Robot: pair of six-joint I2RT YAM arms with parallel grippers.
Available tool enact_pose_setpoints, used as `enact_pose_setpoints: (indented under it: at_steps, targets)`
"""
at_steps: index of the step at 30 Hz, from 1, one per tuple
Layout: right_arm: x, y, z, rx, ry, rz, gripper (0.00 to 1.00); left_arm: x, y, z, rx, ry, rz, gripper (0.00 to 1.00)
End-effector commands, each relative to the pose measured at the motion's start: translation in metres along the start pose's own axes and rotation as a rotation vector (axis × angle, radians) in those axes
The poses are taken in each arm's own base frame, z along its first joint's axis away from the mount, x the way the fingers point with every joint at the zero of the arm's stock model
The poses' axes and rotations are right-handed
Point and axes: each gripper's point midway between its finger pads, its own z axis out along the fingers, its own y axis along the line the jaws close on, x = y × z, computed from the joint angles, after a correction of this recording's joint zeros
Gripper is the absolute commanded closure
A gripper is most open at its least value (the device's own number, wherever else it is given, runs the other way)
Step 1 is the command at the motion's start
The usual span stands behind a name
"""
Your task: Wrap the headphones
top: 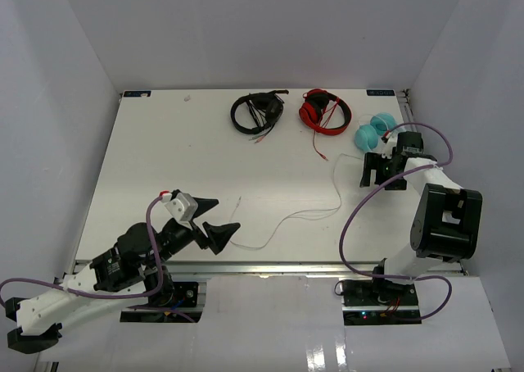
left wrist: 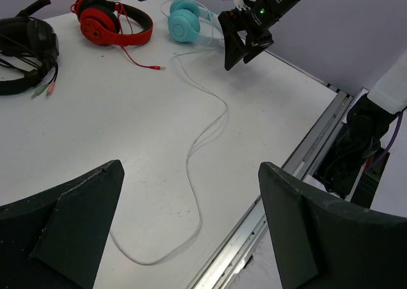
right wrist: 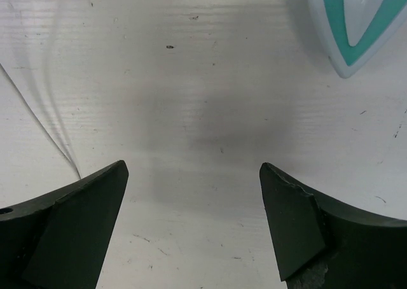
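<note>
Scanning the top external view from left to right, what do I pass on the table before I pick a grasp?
left gripper, open → black over-ear headphones → red over-ear headphones → teal over-ear headphones with round padded cups

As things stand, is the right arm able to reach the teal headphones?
Probably yes: the right pincer is open and close beside the teal headphones, with only bare table between them; nothing seems to block the way.
</note>
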Motion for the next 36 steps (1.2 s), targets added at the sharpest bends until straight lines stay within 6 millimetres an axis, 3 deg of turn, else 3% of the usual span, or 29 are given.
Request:
enact_pose_setpoints:
  at_steps: [1,7,15,19,23,29,36]
  targets:
    - [-0.041,-0.001,0.001,-0.020,-0.095,-0.065,0.10,-0.004,-0.004,-0.002,0.024,-0.020,0.002,0.02]
    - [-0.058,0.018,-0.007,-0.149,-0.178,-0.208,0.10,-0.007,-0.006,-0.003,0.037,-0.032,0.003,0.02]
    - [-0.085,0.011,-0.002,-0.107,-0.256,-0.173,0.10,-0.009,-0.008,-0.004,0.050,-0.040,0.007,0.02]
    - [-0.121,-0.011,-0.011,0.037,-0.411,-0.087,0.10,-0.009,-0.009,-0.003,0.054,-0.039,0.010,0.02]
    - [-0.145,-0.047,-0.024,0.238,-0.502,0.174,0.07,-0.009,-0.009,-0.003,0.057,-0.040,0.012,0.02]
    - [-0.137,-0.100,-0.023,0.492,-0.529,0.453,0.06,-0.011,-0.012,-0.003,0.072,-0.046,0.020,0.02]
    - [-0.126,-0.121,-0.011,0.525,-0.525,0.607,0.01,-0.009,-0.015,-0.002,0.089,-0.040,0.028,0.02]
